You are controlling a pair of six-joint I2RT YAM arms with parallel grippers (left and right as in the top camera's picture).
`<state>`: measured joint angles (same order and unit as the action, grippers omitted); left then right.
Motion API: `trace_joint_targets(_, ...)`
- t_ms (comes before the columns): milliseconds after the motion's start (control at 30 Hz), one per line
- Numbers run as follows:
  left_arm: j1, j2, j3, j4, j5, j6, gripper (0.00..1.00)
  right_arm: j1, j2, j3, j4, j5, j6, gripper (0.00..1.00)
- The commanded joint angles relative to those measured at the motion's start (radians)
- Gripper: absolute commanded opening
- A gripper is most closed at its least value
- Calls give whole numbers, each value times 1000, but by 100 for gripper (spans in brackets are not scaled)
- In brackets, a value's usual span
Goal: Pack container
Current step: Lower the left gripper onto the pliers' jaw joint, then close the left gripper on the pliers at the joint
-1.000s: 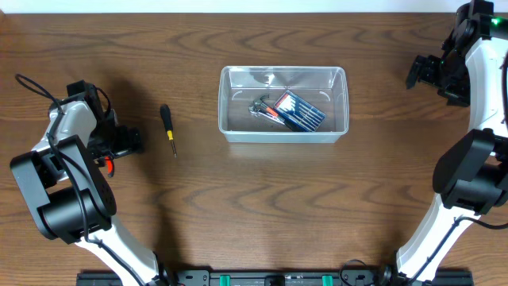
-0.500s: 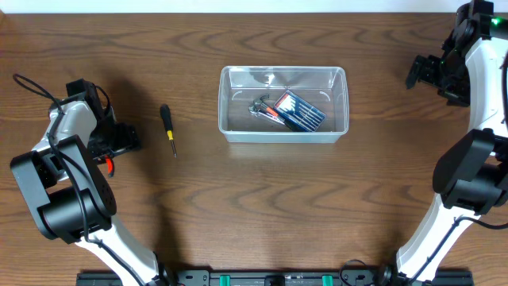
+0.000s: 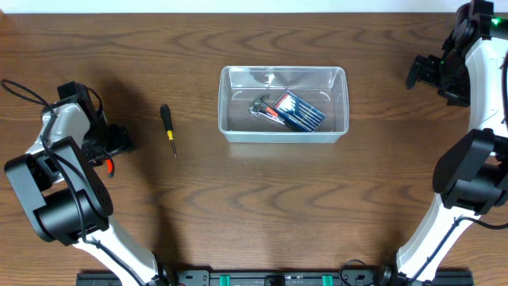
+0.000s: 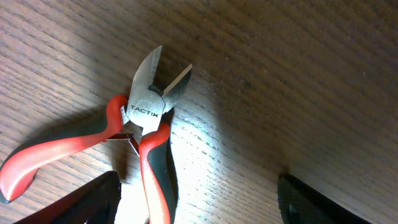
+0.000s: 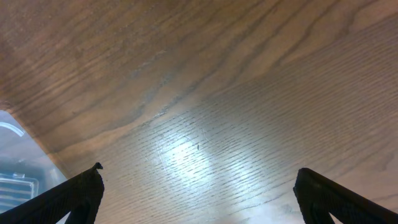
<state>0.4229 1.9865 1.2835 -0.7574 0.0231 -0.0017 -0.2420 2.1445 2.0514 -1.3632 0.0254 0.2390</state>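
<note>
- Left end effector [image 4: 196,190] spread, empty, above the red cutters [image 4: 148,111]; I'd centre it on both handles before clamping.
- Right end effector [image 5: 199,193] spread, empty.
- Container [image 3: 283,137] sits mid surface [image 3: 238,206], well apart from the cutters.

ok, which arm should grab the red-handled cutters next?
Left. The left gripper hangs right above the cutters, jaws open with one handle between them. The right gripper is far across the table, beyond the container.
</note>
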Motion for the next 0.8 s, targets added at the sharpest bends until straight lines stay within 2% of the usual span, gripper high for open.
trace_joint_targets(0, 10, 32, -13, 1, -42, -12, 78, 0, 1, 0, 2, 0, 18, 99)
trace_joint_targets(133, 10, 32, -13, 1, -42, -14, 73, 0, 1, 0, 2, 0, 18, 99)
trace_joint_targets(200, 10, 32, -13, 1, -42, -16, 67, 0, 1, 0, 2, 0, 18, 99)
trace_joint_targets(767, 11, 32, -13, 6, -43, -36, 52, 1, 1, 0, 2, 0, 18, 99)
